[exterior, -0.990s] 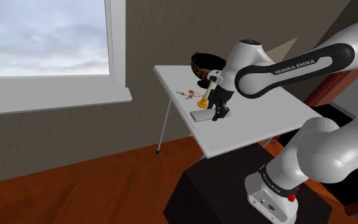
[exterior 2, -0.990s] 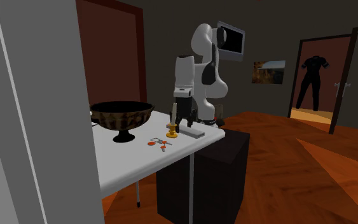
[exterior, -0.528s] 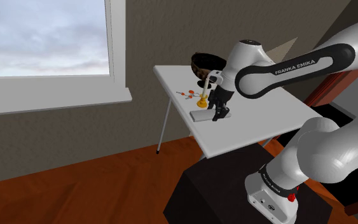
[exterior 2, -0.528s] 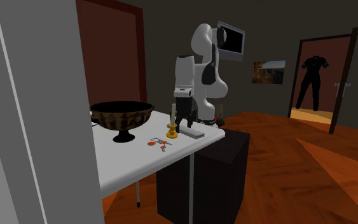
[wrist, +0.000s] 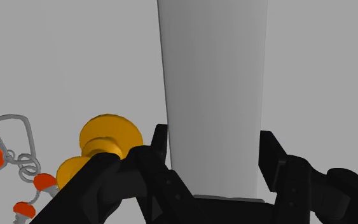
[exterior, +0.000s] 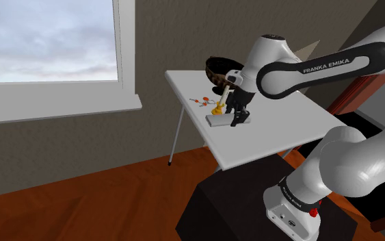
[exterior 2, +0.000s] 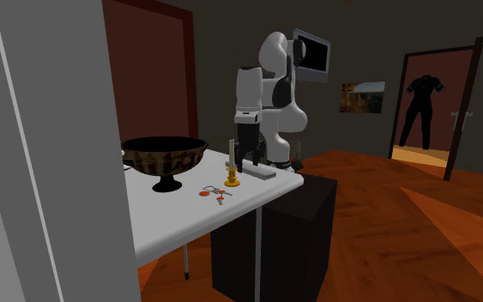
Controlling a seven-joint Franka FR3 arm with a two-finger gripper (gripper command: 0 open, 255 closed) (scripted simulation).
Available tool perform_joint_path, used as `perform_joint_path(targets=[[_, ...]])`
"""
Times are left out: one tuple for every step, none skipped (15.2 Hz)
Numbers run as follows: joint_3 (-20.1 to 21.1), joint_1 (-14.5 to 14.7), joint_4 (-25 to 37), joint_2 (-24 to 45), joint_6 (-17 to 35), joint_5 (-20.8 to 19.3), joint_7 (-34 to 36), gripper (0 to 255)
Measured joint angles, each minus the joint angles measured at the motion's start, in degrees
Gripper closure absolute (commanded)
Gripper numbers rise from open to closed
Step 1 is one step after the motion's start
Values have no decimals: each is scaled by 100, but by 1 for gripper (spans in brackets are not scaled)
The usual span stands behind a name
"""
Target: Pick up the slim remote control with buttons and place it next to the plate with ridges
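Note:
The slim remote (wrist: 212, 95) is drawn as a plain pale grey bar with no buttons visible. My gripper (wrist: 214, 167) is shut on it, one black finger (wrist: 160, 151) on each long side. In the shoulder view the remote (exterior: 217, 121) hangs a little above the white table (exterior: 273, 140), level in my gripper (exterior: 236, 120). The second exterior view has the remote (exterior 2: 264, 170) sticking out beside my gripper (exterior 2: 250, 162). The ridged plate is a dark footed bowl (exterior 2: 164, 155) at the table's far end (exterior: 218, 66).
A yellow candle holder with a white candle (exterior 2: 231, 178) stands close beside the held remote (exterior: 217, 107). Keys with red tags (exterior 2: 213, 192) lie just past it (wrist: 7, 153). The table's edge runs near the stand; a window fills the shoulder view's left.
My gripper has risen with the remote, which now hangs clear of the table instead of lying on it. The candle holder, keys and bowl have not moved.

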Motion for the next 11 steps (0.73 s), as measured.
perform_joint_path(targets=[[5,1,45,-41,-87,5,-1,255],[17,2,76,-121,-197,8,4,255],[22,1,123,-178,-300,11,0,255],[29,3,175,-214,-389,17,0,255],[35,1,229,-282,-509,20,-3,255],[45,5,273,-329,-602,26,1,255],[56,12,321,-348,-670,36,9,255],[56,8,374,-390,-764,36,-1,255],[59,7,432,-438,-869,39,-7,255],[66,7,477,-489,-965,42,-7,255],[65,2,540,-530,-1069,43,-19,255]])
